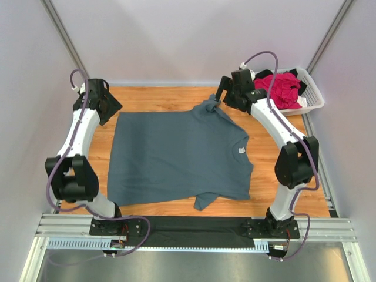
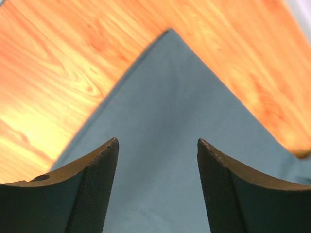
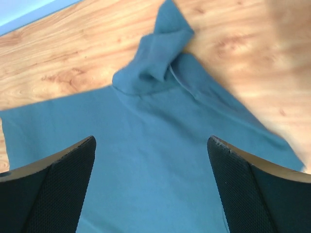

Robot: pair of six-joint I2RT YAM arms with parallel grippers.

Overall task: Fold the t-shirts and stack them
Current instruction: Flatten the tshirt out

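One slate blue-grey t-shirt (image 1: 176, 155) lies spread on the wooden tabletop (image 1: 158, 97), with two hands above its far edge.

The shirt lies with its neck to the right, where one small neck label (image 1: 241, 151) shows. Of its two sleeves, the far sleeve (image 3: 158, 53) is bunched and folded over and the near sleeve (image 1: 205, 200) lies flat. The left hand (image 2: 158, 143) hovers over the far left hem corner (image 2: 170, 36), fingers spread, nothing between them. The right hand (image 3: 150, 141) hangs over the bunched sleeve, fingers wide apart, gripping nothing. At the far right corner stands one white slatted basket (image 1: 315, 94) holding a crumpled magenta-pink t-shirt (image 1: 283, 88) and some black cloth (image 1: 264, 74); how many garments it holds I cannot tell.
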